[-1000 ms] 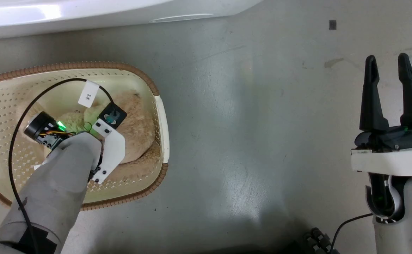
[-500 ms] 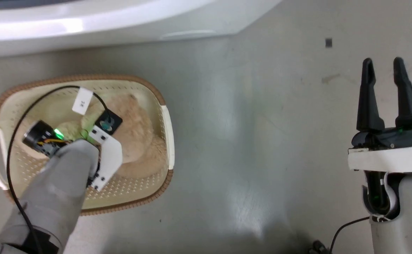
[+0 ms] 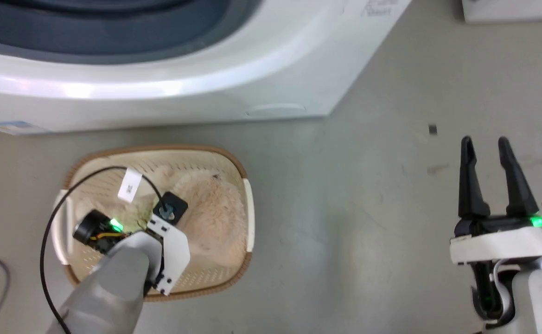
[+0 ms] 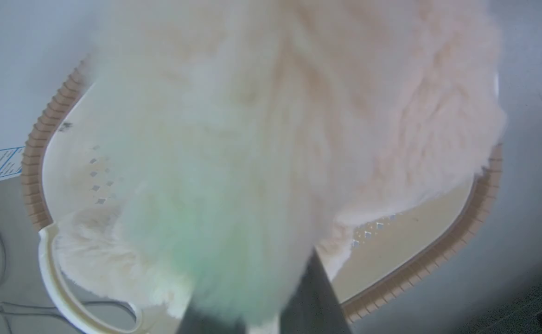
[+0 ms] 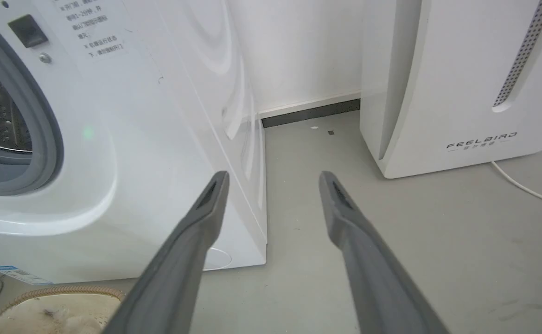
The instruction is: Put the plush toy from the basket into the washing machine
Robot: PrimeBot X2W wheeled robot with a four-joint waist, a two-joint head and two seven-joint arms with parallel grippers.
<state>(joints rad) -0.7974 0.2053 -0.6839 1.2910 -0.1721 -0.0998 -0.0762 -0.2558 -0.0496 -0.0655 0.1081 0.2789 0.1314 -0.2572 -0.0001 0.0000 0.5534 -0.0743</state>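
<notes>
While my left gripper [image 4: 259, 315] clamps the plush toy [image 4: 298, 116], I should raise it slowly clear of the basket [image 4: 437, 266]; my right gripper [image 3: 484, 141] hangs open.

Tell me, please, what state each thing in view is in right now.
basket, upright on the floor
plush toy, inside the basket's rim, gripped by the left gripper
left gripper, shut on the plush toy
right gripper, open and empty
washing machine, drum mouth uncovered
</notes>
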